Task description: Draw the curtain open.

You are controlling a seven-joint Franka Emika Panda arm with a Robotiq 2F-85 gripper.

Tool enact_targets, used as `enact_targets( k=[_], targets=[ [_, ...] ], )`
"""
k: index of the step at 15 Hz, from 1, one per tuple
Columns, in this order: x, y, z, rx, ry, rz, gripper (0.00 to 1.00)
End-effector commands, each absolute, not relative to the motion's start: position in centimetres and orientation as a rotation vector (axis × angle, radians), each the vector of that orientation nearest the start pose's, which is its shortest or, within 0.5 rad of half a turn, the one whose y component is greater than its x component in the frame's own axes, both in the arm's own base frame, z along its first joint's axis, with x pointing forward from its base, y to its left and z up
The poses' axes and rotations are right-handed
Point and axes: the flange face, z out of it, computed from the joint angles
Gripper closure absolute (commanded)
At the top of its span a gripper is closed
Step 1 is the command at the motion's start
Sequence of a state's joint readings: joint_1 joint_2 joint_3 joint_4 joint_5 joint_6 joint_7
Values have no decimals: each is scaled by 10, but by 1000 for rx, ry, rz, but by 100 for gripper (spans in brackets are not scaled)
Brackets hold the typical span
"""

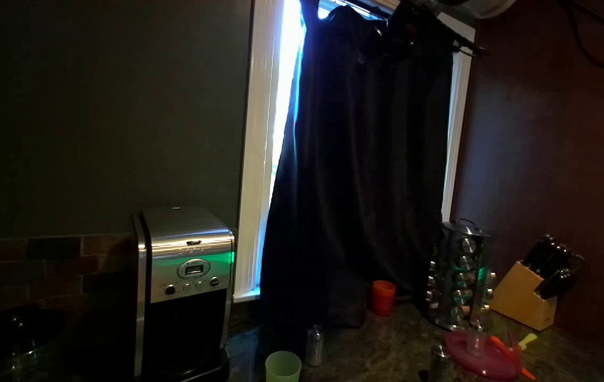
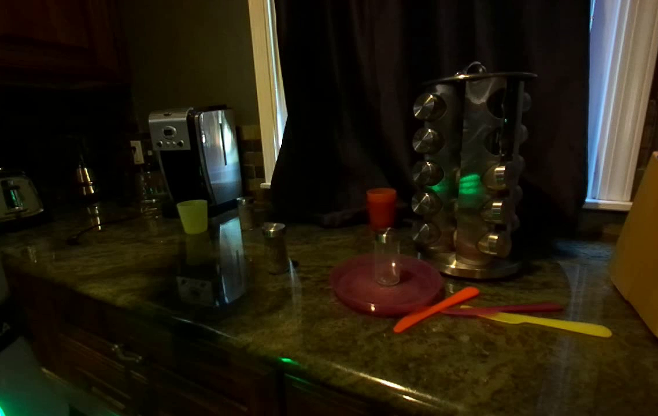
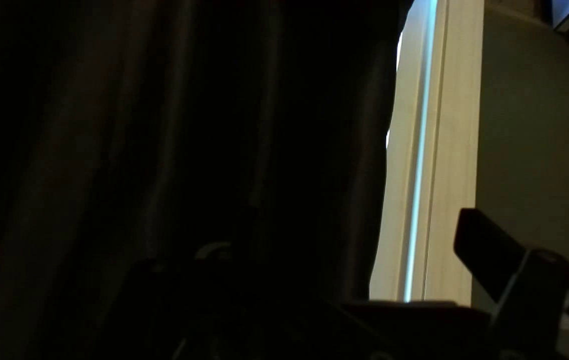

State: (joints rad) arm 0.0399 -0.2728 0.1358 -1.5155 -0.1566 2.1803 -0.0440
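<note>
black two-fingered gripper (image 3: pixel 358 220), fingers (image 3: pixel 484 245) apart, hangs near the top of the long navy-black cloth curtain (image 1: pixel 365 159) covering most of the bright window (image 1: pixel 287 63); best to pinch a full edge fold, then draw it sideways, clear of the white grooved frame (image 3: pixel 454 150).

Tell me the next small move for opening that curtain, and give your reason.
I'd probably ease the open tool slightly toward the curtain, ready to pinch its edge: in the wrist view that edge shows between the fingers, beside the window frame. Whether they touch it is too dark to tell.
</note>
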Motion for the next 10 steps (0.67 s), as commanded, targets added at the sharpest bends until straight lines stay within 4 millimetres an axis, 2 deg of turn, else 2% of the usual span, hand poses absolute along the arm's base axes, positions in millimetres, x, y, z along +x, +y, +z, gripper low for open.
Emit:
enact_targets(
  k=[1, 10],
  targets=[
    [464, 95, 873, -2882, -377, -1501, 0],
    [470, 96, 876, -2878, -377, -1507, 0]
  ],
)
